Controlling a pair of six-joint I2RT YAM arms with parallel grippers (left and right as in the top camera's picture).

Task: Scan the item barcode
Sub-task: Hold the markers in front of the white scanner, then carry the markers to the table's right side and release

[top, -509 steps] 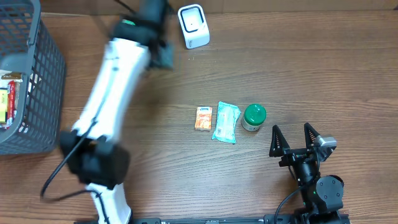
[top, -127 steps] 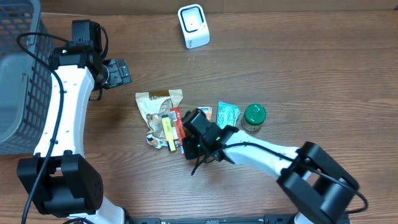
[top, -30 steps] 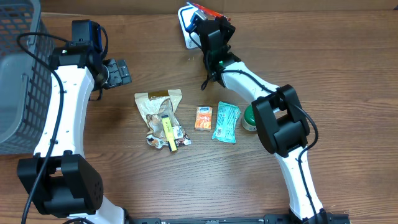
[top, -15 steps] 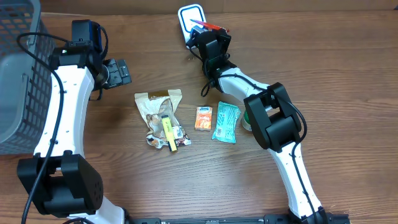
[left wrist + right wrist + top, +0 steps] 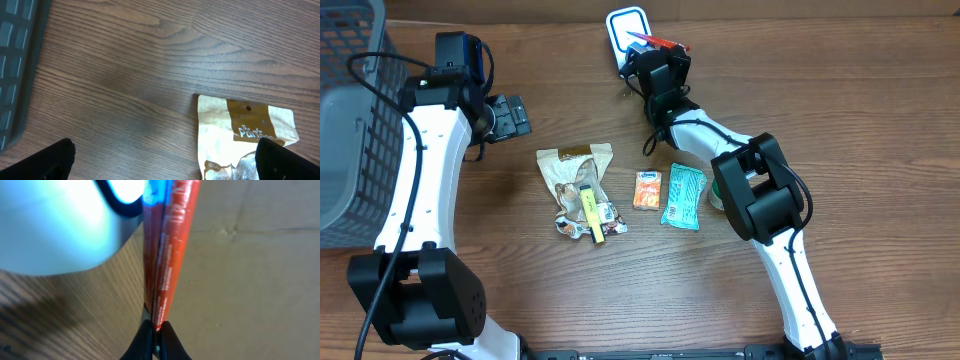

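Right hand [image 5: 650,45]: clenched on the red packet [image 5: 655,42], pinching its lower edge so most of the wrapper stands free.
Red packet: held up beside the scanner [image 5: 625,25], edge-on in the wrist view [image 5: 167,250], likely to present its barcode.
Scanner: white, at the bench's [image 5: 880,150] far edge, just beside the packet.
Left hand [image 5: 508,117]: released, wide apart, empty, parked near the basket [image 5: 350,150], clear of the work.
Waiting items: brown bag [image 5: 575,175], orange pack [image 5: 647,189], teal pack [image 5: 682,196] lie mid-bench.
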